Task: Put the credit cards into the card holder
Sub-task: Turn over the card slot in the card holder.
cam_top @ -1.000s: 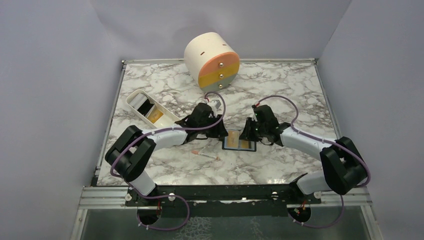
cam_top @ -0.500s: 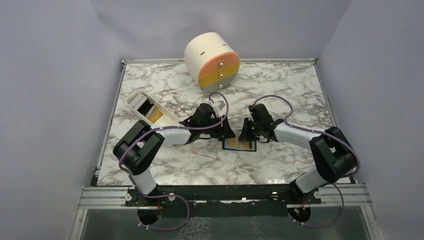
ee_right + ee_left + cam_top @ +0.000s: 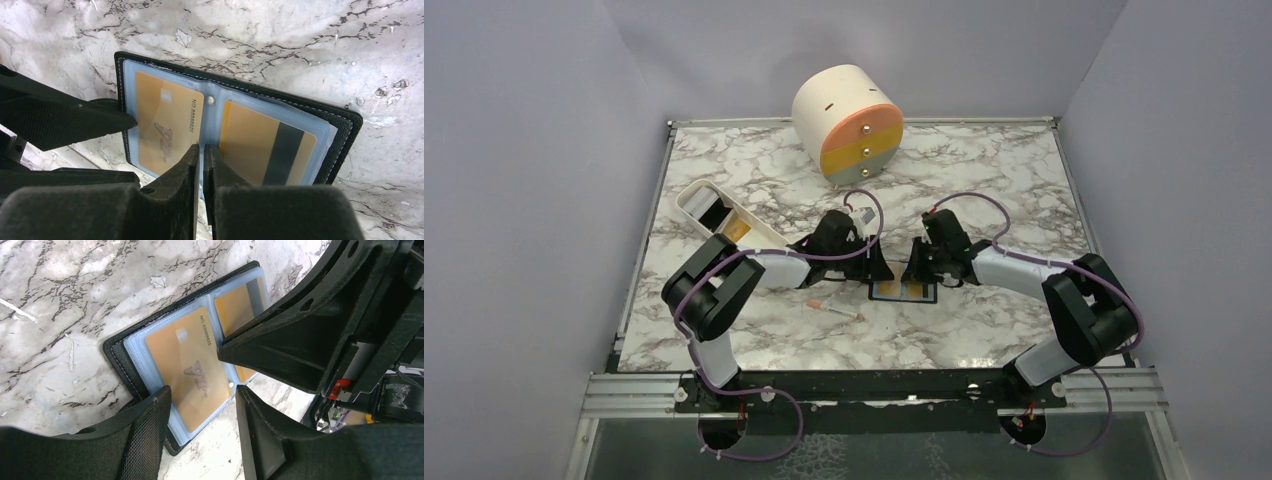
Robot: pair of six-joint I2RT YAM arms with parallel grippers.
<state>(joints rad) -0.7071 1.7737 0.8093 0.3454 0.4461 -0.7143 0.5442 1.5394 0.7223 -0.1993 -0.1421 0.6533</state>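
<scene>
Left fingers: my left fingers [image 3: 882, 272] were open, about half way, low over the left end of the card holder [image 3: 902, 291]. They held nothing. The gap between them was above the holder's edge and one card.
Right fingers: my right fingers [image 3: 913, 272] were almost closed, with only a thin slit between them. They pointed down at the middle fold of the holder. I could not tell if they pinched a clear sleeve or only touched it.
Card holder: it lay open and flat on the counter [image 3: 984, 180], between my two arms. Its black cover showed around the clear sleeves.
First card: an orange card with a number [image 3: 160, 120] was inside the sleeve on the side of my left fingers.
Second card: an orange card with a black stripe [image 3: 260, 140] was inside the other sleeve, just beside the first.
Stick: a thin white-and-pink stick [image 3: 836, 309] lay on the counter near the holder, not touching it.
Tray: an oblong white tray [image 3: 724, 215] stood far left, well apart.
Drawer box: a round box with three drawers [image 3: 849, 120] stood at the far edge.
</scene>
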